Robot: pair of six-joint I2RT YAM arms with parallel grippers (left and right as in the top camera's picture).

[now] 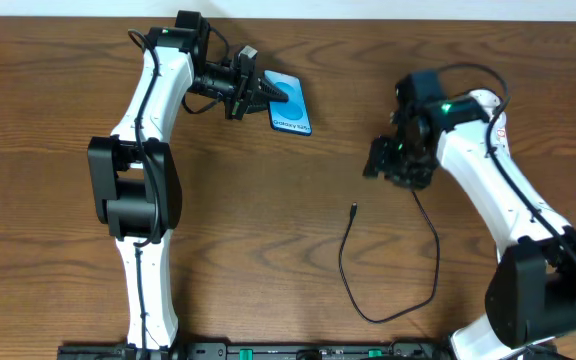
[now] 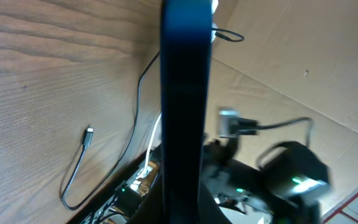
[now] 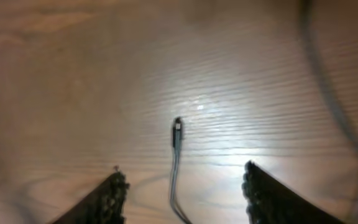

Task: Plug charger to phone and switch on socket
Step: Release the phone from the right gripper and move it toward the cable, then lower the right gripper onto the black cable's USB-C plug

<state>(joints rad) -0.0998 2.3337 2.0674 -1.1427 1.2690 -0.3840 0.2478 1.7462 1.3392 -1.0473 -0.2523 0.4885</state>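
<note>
Now clamping slim blue-screened phone (image 1: pixel 294 108) in left gripper (image 1: pixel 263 93) for plugging; hovering right gripper (image 3: pixel 185 186), fingers (image 3: pixel 104 198) spread, over thin black charger cable (image 3: pixel 176 134).

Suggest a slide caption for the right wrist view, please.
Right gripper, jaws open, lined up with the charger tip lying on the wooden table.

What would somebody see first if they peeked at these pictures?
Probably the bright blue phone at the back of the table, pinched at its edge by the left gripper. Next, the thin black charger snaking across the wood, its tip lying just ahead of the open right gripper.
</note>
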